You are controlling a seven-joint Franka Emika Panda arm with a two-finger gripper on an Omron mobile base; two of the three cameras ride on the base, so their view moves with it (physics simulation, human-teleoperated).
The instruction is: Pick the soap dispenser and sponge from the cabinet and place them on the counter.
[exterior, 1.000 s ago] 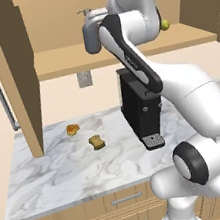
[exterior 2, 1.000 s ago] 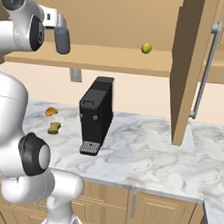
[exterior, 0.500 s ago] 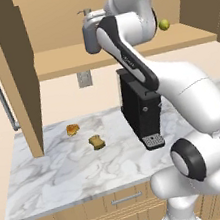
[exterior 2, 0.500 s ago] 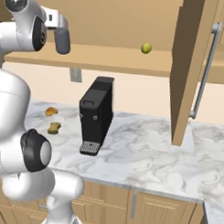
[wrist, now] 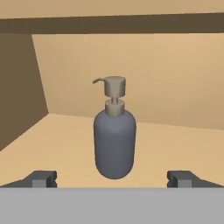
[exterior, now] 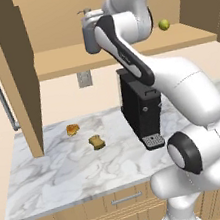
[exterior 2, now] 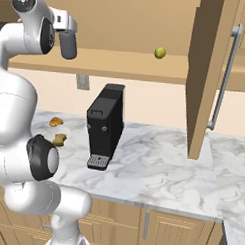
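Slate-grey soap dispenser (wrist: 114,139) stands upright on the light-wood floor of the cabinet (exterior: 122,49), dead ahead of the hand and centred between the two fingers (wrist: 40,178). The gripper (wrist: 113,179) is spread fully wide and holds nothing. Compared with a second ago, the arm has edged slightly closer into the cabinet opening, so the reach for the bottle looks nearly lined up and closing on it seems the next step.

The hand view shows the bottle's whole body and pump nozzle; the left base view shows its nozzle and much of its body beside the hand. The base views add the mustard sponge (exterior: 97,142) lying on the marble table (exterior: 57,179) beside an orange-brown lump (exterior: 72,129), a black coffee machine (exterior 2: 105,125), and a small green ball (exterior 2: 159,53) farther along the cabinet.
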